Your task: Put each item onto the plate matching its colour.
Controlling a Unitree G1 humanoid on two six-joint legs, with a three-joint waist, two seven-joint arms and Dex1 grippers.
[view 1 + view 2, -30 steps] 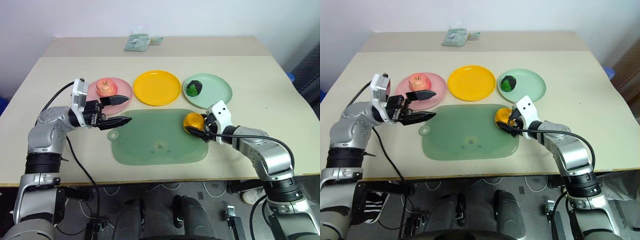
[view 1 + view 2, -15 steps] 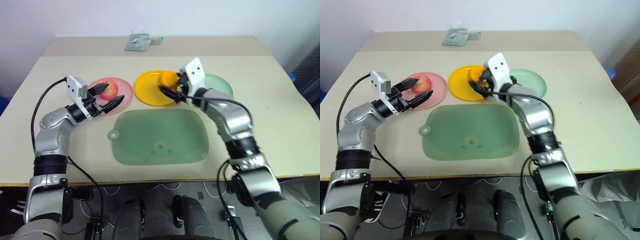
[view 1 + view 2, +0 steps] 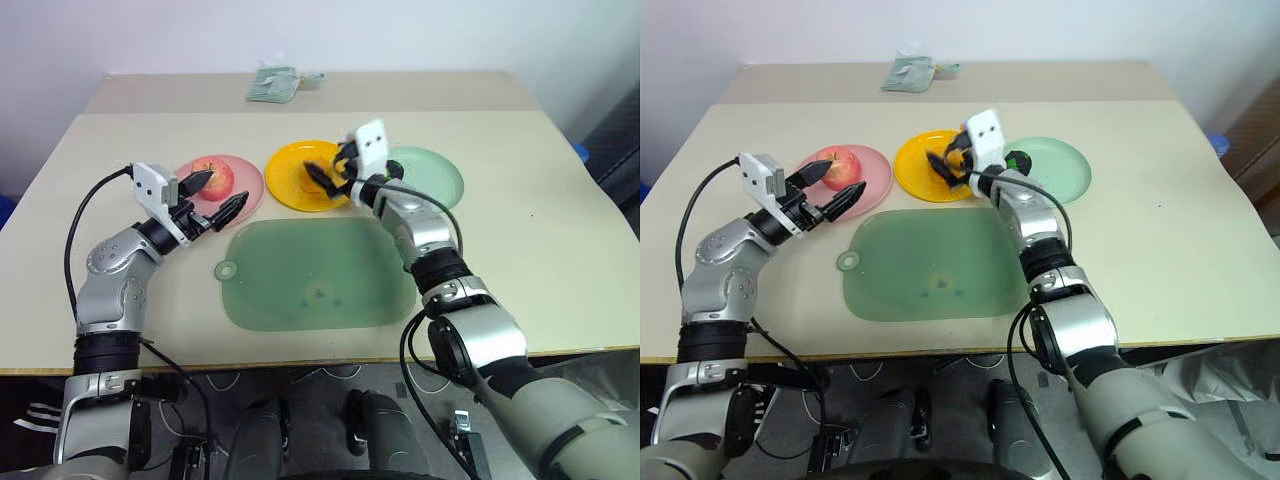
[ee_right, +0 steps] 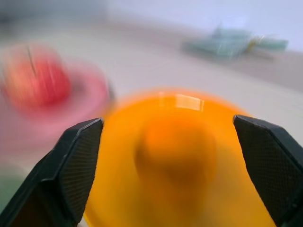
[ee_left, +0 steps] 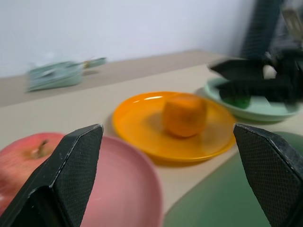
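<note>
A: The orange [image 5: 184, 115] has gone from the mat [image 3: 318, 275] onto the yellow plate [image 5: 142, 127]; the right gripper [image 3: 330, 172] is now spread, empty.

B: Left gripper [image 3: 218, 195] open too, empty. The fruit looks light, smooth, rigid; I'd pinch across its middle.

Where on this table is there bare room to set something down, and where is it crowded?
Free: the green mat, the tabletop right of the mint plate, and the strip between the plates and the packet at the back. Crowded: the plate row, where the pink plate, yellow plate and mint plate each hold an item and both grippers hover.
</note>
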